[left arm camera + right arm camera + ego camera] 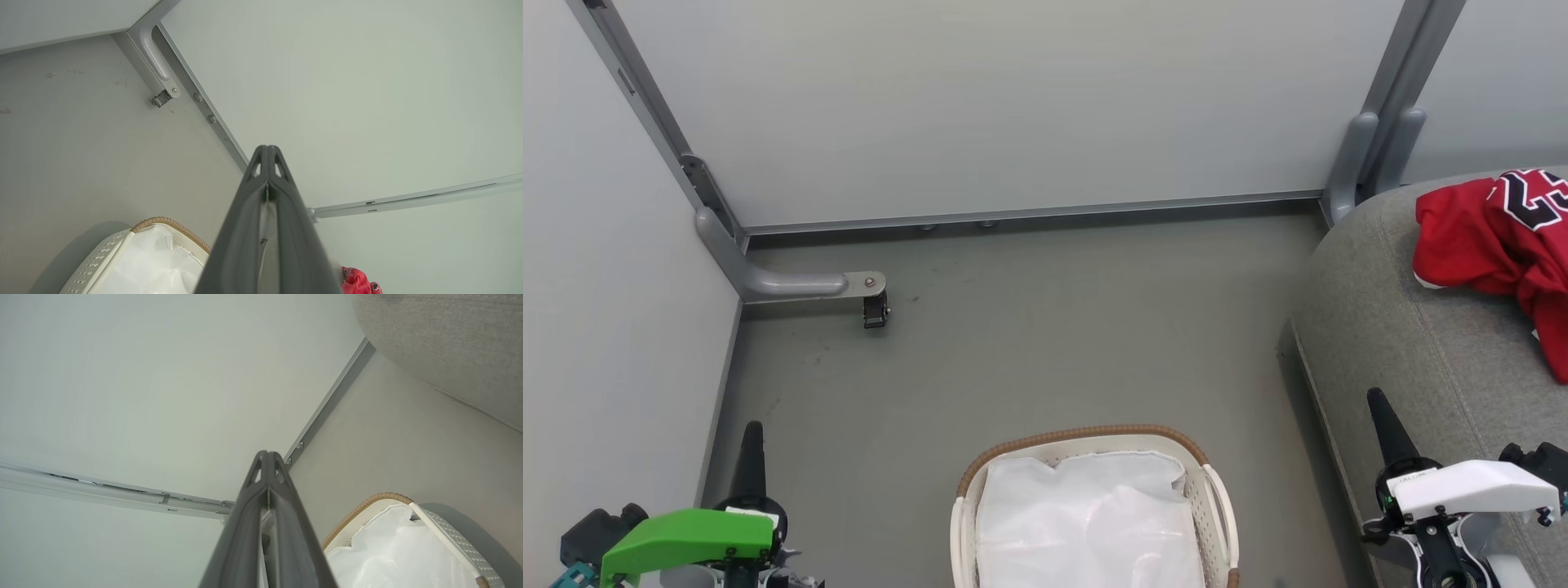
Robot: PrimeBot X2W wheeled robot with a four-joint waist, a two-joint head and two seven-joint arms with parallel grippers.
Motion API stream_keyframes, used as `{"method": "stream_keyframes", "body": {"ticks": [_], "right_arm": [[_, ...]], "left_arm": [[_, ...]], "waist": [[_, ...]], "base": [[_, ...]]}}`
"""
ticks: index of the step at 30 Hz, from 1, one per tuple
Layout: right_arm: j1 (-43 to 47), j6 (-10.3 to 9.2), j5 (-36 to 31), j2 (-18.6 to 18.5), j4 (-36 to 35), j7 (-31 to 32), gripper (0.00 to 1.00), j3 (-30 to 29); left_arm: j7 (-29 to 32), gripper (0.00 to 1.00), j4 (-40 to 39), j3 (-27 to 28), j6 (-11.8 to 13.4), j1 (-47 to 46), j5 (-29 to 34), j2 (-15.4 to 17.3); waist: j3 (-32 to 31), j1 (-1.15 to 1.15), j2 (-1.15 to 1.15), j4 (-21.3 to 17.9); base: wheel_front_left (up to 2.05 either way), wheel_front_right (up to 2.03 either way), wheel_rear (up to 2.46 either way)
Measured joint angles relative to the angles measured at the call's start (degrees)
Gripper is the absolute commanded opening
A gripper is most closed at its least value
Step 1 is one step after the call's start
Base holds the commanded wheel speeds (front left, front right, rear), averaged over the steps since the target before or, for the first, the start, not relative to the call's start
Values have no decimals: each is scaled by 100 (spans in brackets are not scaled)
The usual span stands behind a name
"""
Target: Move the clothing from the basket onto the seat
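Red clothing [1499, 237] with a black-and-white "23" lies crumpled on the grey seat [1405, 327] at the right; a scrap of red clothing [357, 282] also peeks in at the bottom of the left wrist view. The white basket [1217, 506] with its brown woven rim stands on the floor at bottom centre, holding just its white liner [1086, 523]. My left gripper [751, 433] is shut and empty at the lower left, beside the basket. My right gripper [1378, 404] is shut and empty at the lower right, over the seat's front edge.
Pale partition walls close off the back and left. A grey bracket foot with a small caster [874, 309] juts onto the floor at the back left. Bare grey floor [1054, 343] lies between the basket and the walls.
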Motion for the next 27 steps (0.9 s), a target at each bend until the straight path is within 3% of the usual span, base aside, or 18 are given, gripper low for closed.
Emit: {"method": "stream_keyframes", "body": {"ticks": [27], "right_arm": [[-30, 0, 1362, 15, -167, 358, 0, -114]], "left_arm": [[368, 0, -170, 112, 0, -148, -1344, 3]], "waist": [[-33, 0, 0, 36]], "base": [[0, 0, 0]]}}
